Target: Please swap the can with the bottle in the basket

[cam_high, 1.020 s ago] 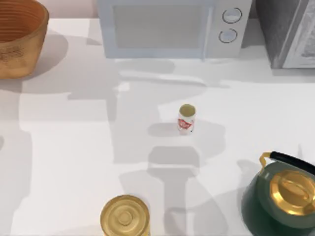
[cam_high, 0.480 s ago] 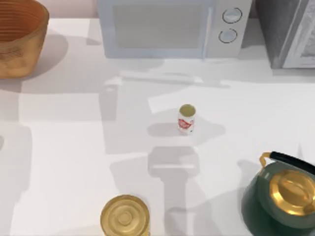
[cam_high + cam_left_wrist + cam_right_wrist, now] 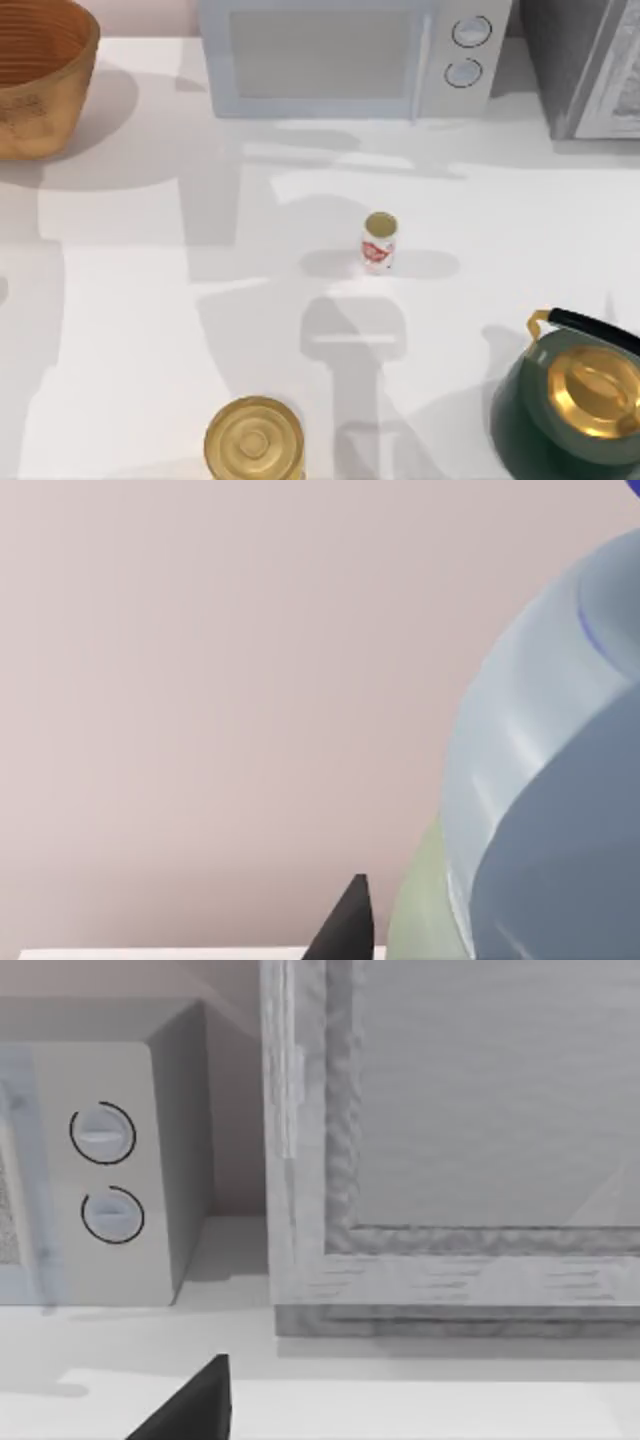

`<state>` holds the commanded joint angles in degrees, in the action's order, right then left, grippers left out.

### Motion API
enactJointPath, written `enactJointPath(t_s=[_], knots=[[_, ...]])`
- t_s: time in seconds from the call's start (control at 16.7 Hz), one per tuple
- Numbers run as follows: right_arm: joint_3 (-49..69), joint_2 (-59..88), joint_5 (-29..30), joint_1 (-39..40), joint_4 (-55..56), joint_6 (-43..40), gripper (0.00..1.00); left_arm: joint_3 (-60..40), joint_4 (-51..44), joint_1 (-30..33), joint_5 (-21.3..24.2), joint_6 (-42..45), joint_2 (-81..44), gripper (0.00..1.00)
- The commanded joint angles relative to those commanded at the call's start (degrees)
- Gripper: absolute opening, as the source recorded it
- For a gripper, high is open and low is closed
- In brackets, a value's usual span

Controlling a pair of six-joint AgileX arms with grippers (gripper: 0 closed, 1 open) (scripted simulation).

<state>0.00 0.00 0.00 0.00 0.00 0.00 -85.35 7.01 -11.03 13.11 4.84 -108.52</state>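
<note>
Left tool [image 3: 352, 920] holds the bottle [image 3: 540, 800] close; right tool's state unclear.

The can [image 3: 379, 243] stands alone mid-worktop [image 3: 130, 300], open white surface on every side of it. The basket [image 3: 40, 75] sits in the far left corner, its mouth unobstructed from above. Along the back, the microwave [image 3: 345, 55] and a grey appliance [image 3: 585, 65] wall off that edge. Near the front, the gold tin [image 3: 254, 440] and the green kettle [image 3: 575, 405] stand well apart, leaving a wide lane between them toward the can.
</note>
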Motion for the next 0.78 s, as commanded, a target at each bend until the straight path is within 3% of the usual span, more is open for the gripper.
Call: enactJointPath(t_s=[0.42,0.78], knots=[[0.0,0.0,0.0,0.0,0.0,0.0,1.0,-0.8,1.4,0.3,-0.3,-0.2,-2.2,0.0],[0.0,0.0,0.0,0.0,0.0,0.0,1.0,-0.8,1.4,0.3,-0.3,-0.2,-2.2,0.45]])
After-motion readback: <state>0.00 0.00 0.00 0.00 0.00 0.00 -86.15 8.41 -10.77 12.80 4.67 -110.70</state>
